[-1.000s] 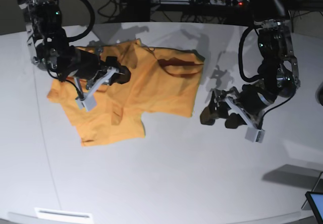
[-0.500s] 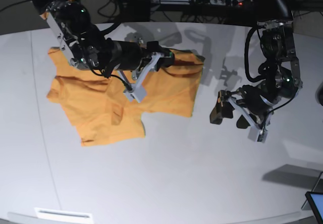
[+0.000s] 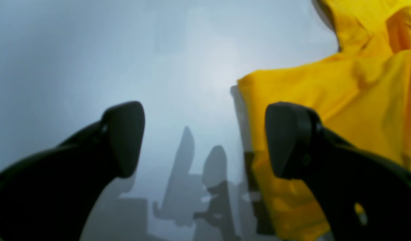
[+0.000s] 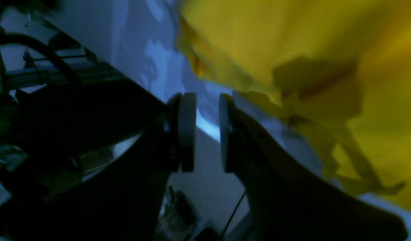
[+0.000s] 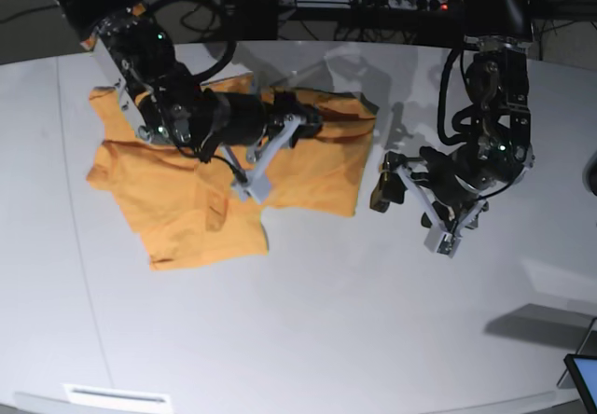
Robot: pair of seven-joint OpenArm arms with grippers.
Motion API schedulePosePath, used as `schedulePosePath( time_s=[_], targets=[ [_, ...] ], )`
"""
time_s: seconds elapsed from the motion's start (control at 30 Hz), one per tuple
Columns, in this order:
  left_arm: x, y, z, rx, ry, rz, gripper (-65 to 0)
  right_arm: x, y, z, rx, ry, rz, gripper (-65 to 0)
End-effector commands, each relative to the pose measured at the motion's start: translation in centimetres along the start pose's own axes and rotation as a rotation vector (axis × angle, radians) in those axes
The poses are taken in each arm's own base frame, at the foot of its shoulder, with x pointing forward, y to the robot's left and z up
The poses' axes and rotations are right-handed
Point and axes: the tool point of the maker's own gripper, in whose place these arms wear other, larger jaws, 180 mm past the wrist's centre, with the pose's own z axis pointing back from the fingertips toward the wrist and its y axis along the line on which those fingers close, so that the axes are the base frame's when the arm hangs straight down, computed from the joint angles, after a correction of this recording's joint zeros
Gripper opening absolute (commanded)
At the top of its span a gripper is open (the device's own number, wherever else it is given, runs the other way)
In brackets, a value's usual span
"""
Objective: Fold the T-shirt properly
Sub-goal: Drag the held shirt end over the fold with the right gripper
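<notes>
Soft, thin, light shirt (image 5: 280,167); likely to sag, bunch and slide on the smooth table (image 5: 326,321); best pinched at a hem corner or sleeve edge, not mid-panel. Spread rumpled near the far edge of the table, toward its far left corner in the base view. Left end effector (image 5: 403,190) spread wide, holding nothing, just beside the shirt's near hem. Right end effector (image 4: 203,132) nearly closed, a narrow gap showing, nothing visibly between the pads, over the shirt's right part in the base view. Collar and one sleeve hidden under the right arm; wrist views blurred, folds hard to read.
</notes>
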Motion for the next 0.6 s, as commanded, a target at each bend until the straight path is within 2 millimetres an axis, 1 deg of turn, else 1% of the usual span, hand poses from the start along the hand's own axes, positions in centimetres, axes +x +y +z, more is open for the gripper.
schedulePosePath(
  time_s=[0.0, 0.17, 0.23, 0.33, 0.4, 0.47, 0.57],
  targets=[
    [1.7, 0.1, 0.5, 0.000, -0.056, -0.012, -10.7, 0.8, 1.5, 0.3, 0.043, -0.009, 0.020, -52.7],
    [1.7, 0.2, 0.6, 0.000, -0.057, -0.011, -10.7, 1.2, 3.9, -0.2, 0.099, 0.021, 0.024, -52.7],
    [1.7, 0.2, 0.6, 0.002, -0.056, -0.013, -10.7, 0.8, 4.6, -0.7, 0.119, 0.036, 0.014, -52.7],
    [1.7, 0.5, 0.6, 0.007, -0.054, -0.015, -10.7, 0.0, 4.4, -1.5, 0.119, 0.061, -0.018, -52.8],
    [1.7, 0.5, 0.7, 0.010, -0.053, -0.017, -10.7, -0.1, 3.5, -2.1, 0.101, 0.074, -0.042, -53.1],
    [1.7, 0.5, 0.7, 0.010, -0.053, -0.017, -10.7, -0.2, 2.7, -2.6, 0.083, 0.087, -0.064, -53.2],
    [1.7, 0.6, 0.7, 0.010, -0.054, -0.017, -10.7, 0.2, 1.9, -3.0, 0.061, 0.094, -0.075, -53.5]
  ],
)
